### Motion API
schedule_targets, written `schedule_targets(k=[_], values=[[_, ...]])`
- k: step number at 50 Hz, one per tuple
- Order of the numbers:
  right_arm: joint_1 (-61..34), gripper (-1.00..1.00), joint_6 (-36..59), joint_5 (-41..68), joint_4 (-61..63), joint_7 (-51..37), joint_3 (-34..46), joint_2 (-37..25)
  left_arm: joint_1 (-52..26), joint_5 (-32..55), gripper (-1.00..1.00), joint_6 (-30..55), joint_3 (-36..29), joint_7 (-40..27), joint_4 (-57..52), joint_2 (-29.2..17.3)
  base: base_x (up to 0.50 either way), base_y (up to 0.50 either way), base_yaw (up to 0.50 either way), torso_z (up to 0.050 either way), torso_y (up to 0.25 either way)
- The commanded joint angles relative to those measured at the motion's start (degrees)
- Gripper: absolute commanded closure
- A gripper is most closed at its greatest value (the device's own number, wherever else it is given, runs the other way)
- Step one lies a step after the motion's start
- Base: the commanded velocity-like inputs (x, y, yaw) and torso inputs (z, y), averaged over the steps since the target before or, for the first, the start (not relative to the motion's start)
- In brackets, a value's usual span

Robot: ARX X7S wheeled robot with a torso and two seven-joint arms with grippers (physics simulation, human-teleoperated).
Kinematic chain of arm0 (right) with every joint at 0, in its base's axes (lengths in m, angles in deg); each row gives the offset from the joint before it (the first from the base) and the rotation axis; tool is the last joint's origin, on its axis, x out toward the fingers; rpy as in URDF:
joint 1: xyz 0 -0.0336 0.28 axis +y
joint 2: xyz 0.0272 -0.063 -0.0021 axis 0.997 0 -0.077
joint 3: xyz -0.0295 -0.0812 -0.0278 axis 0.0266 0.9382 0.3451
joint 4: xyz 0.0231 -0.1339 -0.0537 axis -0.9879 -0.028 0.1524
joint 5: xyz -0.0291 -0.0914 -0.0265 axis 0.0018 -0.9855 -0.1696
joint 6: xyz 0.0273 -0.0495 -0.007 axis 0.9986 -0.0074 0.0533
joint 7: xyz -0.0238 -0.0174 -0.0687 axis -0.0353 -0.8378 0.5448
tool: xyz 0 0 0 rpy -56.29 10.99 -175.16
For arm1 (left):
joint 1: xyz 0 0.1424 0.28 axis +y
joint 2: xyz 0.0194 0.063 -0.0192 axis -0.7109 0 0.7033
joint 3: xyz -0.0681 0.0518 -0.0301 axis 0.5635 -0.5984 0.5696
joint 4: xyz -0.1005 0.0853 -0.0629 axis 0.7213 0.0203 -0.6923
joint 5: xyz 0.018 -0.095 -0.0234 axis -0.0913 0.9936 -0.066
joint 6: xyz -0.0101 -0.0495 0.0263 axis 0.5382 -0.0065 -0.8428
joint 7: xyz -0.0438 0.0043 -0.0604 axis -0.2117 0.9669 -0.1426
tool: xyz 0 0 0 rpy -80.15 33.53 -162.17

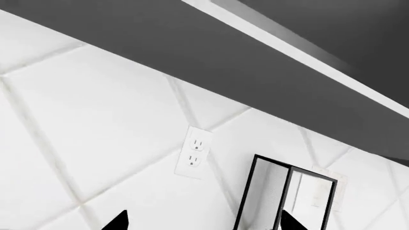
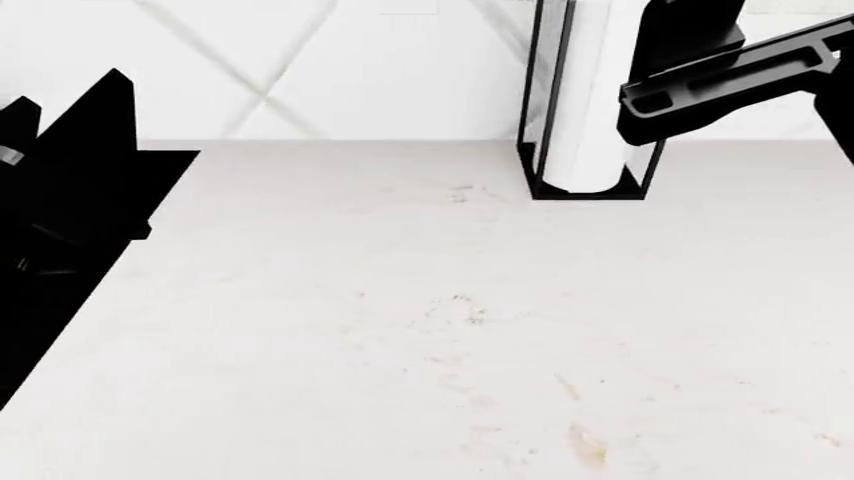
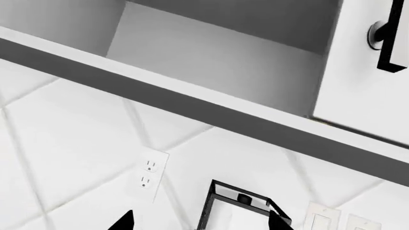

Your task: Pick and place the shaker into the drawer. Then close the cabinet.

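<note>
Pale countertop [image 2: 400,330]; no shaker visible near either end effector.

The counter [image 2: 400,320] is pale cream with faint tan specks. White wall tiles [image 1: 96,110] run in a diagonal grid, under a dark grey cabinet underside [image 1: 191,52]. The towel holder [image 2: 587,100] is a black frame (white roll inside).

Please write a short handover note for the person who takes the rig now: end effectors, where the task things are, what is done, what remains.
Left end effector: only its fingertips show, spread apart, nothing between them; it faces the tiled wall with the outlet.
Right end effector: the same, tips apart and empty, facing the open upper cabinet.
The shaker and the drawer are in no view. The countertop shows only the black-framed paper towel holder at the back and a black area at the left edge.
Done: nothing visible. Left: find the shaker, place it in the drawer, close the cabinet.
</note>
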Motion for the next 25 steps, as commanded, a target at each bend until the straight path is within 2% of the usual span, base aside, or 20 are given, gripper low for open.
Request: schedule_targets(k=[1,25], values=[[0.1,-1.00,-0.1,-0.4,-0.1,0.3,0.2,0.2,0.4,-0.2,-1.00,-0.2,0.1,0.4,0.0,0.0,0.00,0.50,0.00,0.000,0.000],[0.9,-1.00,-1.0,-0.7,0.5,0.6,0.0,-0.1,0.9,-0.1,-1.00,-0.4,0.0,0.6,-0.3,-0.2,0.00,0.50,0.00,0.000,0.000]])
